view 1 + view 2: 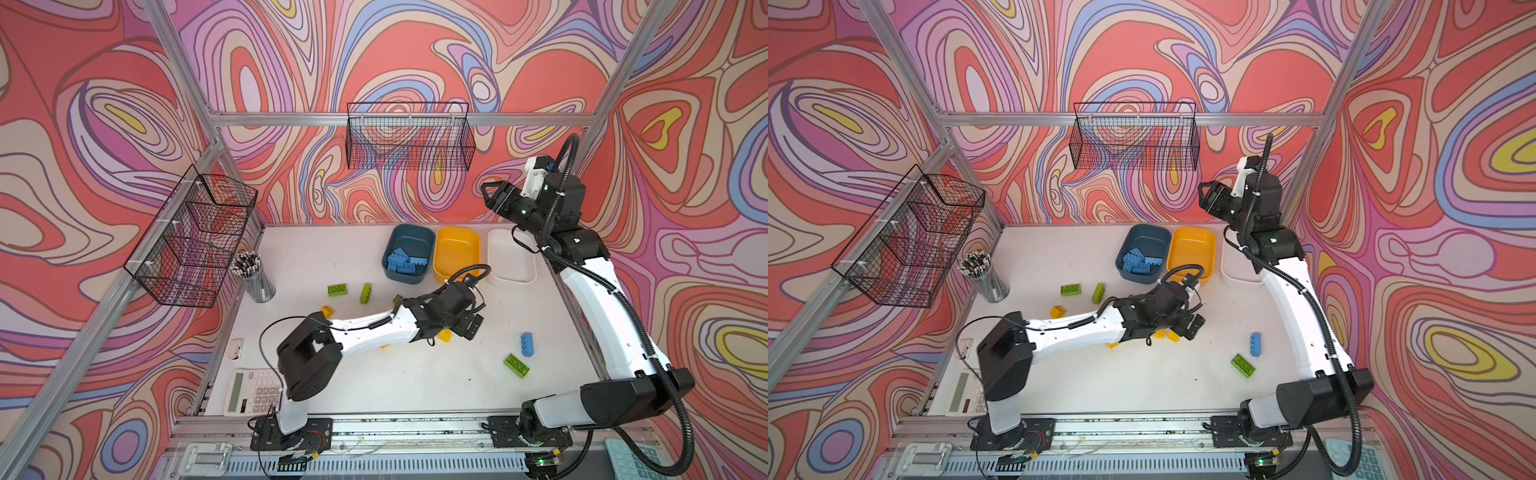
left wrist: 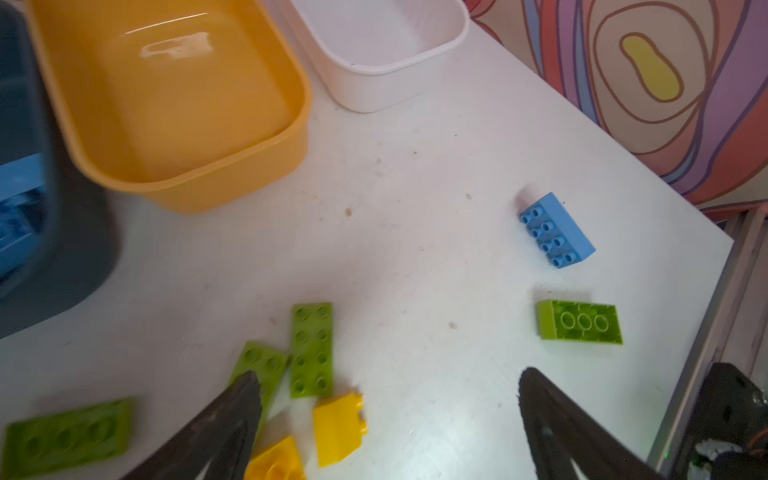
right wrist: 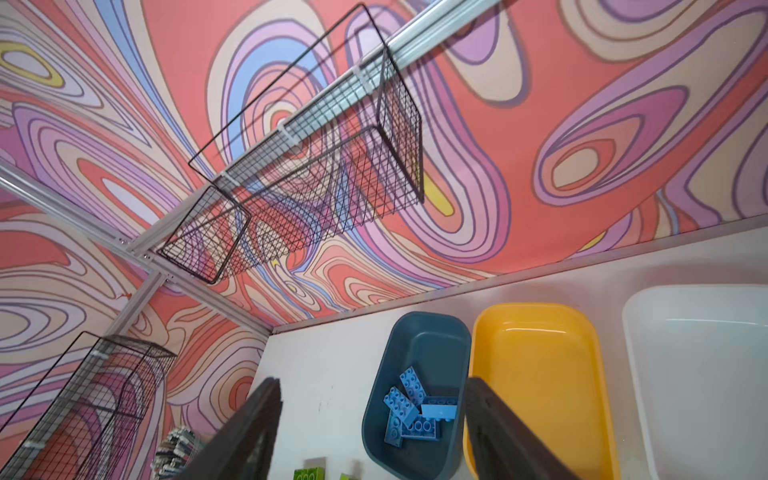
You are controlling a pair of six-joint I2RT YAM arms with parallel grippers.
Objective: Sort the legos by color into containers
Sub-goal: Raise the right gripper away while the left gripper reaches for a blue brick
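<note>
- beside the yellow-orange tub (image 1: 457, 245), tight against one flank, sits the dark teal tub (image 1: 409, 232); the white tub (image 1: 509, 257) is just beside the other flank.
- dark teal tub holds a loose heap of blue bricks (image 1: 405, 261), some flat, some tipped.
- left gripper (image 2: 386, 399): low over the table in front of the yellow-orange tub, fingers spread wide, nothing between them.
- wrist view shows a cluster by one finger: lime green bricks (image 2: 311, 349) studs up and two yellow bricks (image 2: 338, 428), all lying on the table.
- right gripper (image 1: 492, 195): raised high on the white-tub side, in front of the back wall, fingers apart, holding nothing.
- loose blue brick (image 1: 527, 344) on its side and lime brick (image 1: 516, 365) underside up, near each other, well in front of the yellow-orange tub on its white-tub side.
- two more lime pieces (image 1: 337, 289) and (image 1: 365, 293) in front of the yellow-orange tub on its teal side; a yellow piece (image 1: 327, 311) lies just past them, partly under the left arm.
</note>
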